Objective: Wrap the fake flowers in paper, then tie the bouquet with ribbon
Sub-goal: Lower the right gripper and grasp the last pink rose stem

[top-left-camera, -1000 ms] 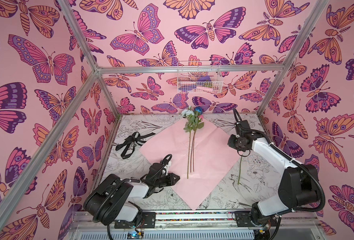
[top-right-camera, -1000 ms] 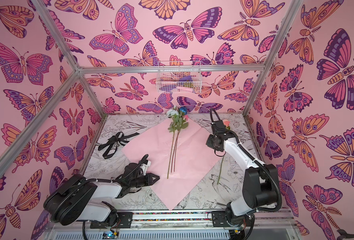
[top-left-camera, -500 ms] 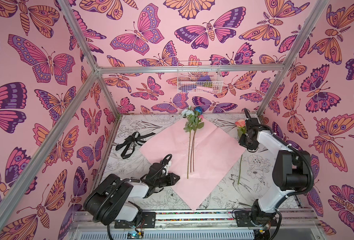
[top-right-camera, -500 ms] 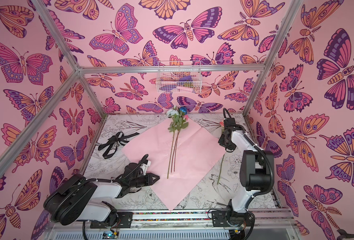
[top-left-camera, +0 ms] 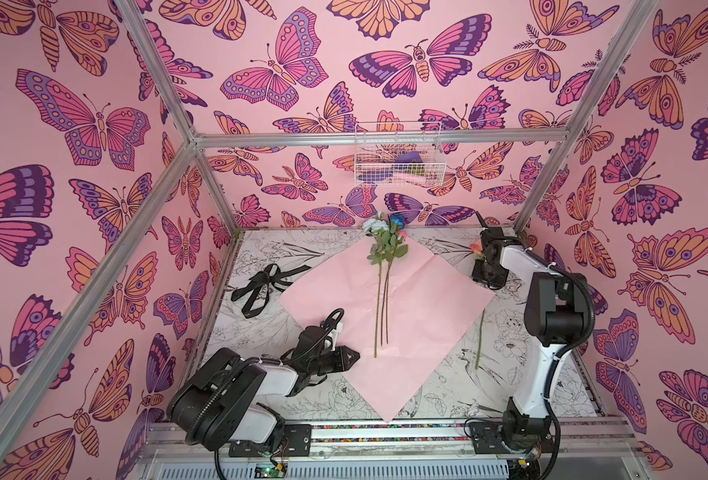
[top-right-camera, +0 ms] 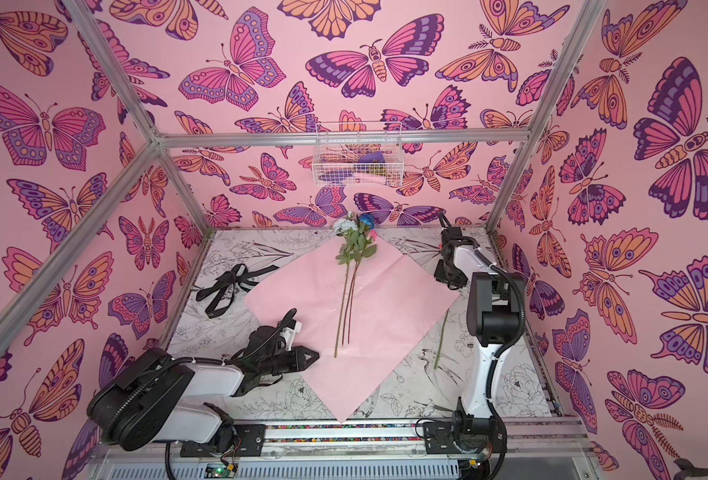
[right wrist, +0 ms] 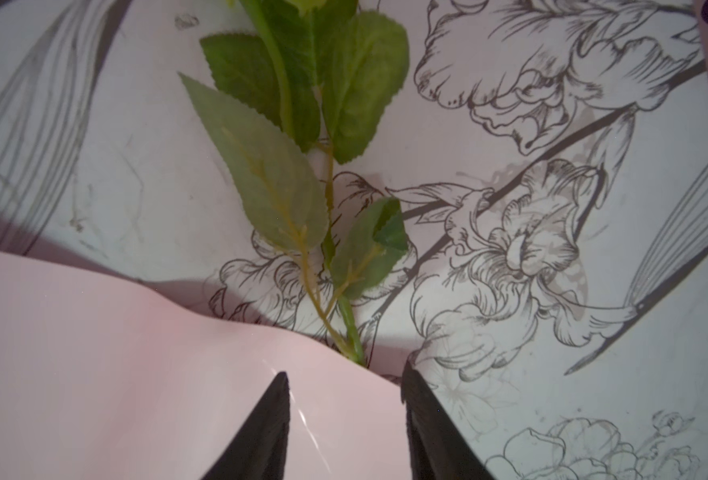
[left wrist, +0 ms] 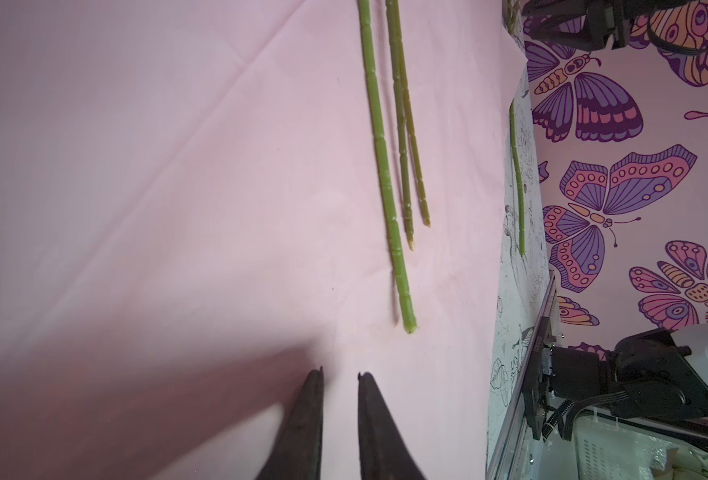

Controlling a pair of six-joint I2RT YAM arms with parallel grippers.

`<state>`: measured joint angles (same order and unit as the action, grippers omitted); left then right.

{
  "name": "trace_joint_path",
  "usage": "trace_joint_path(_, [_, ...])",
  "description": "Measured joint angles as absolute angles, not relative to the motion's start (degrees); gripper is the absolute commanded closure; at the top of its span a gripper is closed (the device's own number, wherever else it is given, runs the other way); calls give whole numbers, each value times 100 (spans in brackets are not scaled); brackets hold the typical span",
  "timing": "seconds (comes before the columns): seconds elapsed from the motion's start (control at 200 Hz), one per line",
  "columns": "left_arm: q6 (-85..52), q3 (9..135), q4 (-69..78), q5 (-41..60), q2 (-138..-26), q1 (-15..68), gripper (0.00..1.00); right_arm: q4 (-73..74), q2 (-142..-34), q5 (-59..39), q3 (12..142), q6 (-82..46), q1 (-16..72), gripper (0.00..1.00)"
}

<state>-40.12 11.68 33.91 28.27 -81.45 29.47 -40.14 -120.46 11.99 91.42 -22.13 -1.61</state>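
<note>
Only the right wrist view shows a leafy stem (right wrist: pixel 269 178) going under the pink paper (right wrist: pixel 115 353). My right tool (right wrist: pixel 344 370) stands apart, left tool (left wrist: pixel 340 372) barely apart. The bouquet of fake flowers (top-left-camera: pixel 386 245), white-blue blooms, lies mid-paper

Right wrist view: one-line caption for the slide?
Right gripper, jaws open, poised over the pink paper edge, with a leafy fake-flower stem lying ahead on the flower-print table.

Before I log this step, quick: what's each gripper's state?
Left gripper: narrowly open, empty.
Right gripper: open, empty, over the edge of the pink paper.
</note>
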Motion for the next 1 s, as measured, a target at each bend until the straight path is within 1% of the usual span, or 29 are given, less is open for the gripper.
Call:
trace_joint_path(0.05, [-4012,1168,3393,2827,-8145,2945,80,-4062,-12154,1201,9218,-2161,-202,54])
trace_joint_path(0.155, [-4012,1168,3404,2829,-8152,2939,80,-4189,-12285,1216,9336,-2043,-318,59])
trace_joint_path(0.32, [-4012,1173,3463,2840,-8206,2930,80,-4320,-12307,1219,9404,-1811,-604,66])
trace_joint_path(0.421, [-4012,1186,3503,2862,-8252,2928,80,-4377,-12307,1221,9406,-1610,-792,68])
trace_joint_path(0.511, [-4012,1203,3514,2875,-8278,2928,80,-4442,-12307,1245,9419,-1398,-913,67])
trace_joint_path(0.581, [-4010,1208,3524,2875,-8291,2928,80,-4508,-12307,1278,9450,-1247,-950,63])
trace_joint_path(0.756, [-4012,1208,3535,2875,-8296,2928,80,-4595,-12280,1197,9454,-1173,-947,57])
trace_joint_path(0.891, [-4012,1208,3535,2875,-8296,2928,80,-4541,-12020,980,9076,-1352,-947,56])
trace_joint_path(0.996, [-4010,1208,3535,2875,-8296,2928,80,-4464,-11762,790,8663,-1503,-947,58])
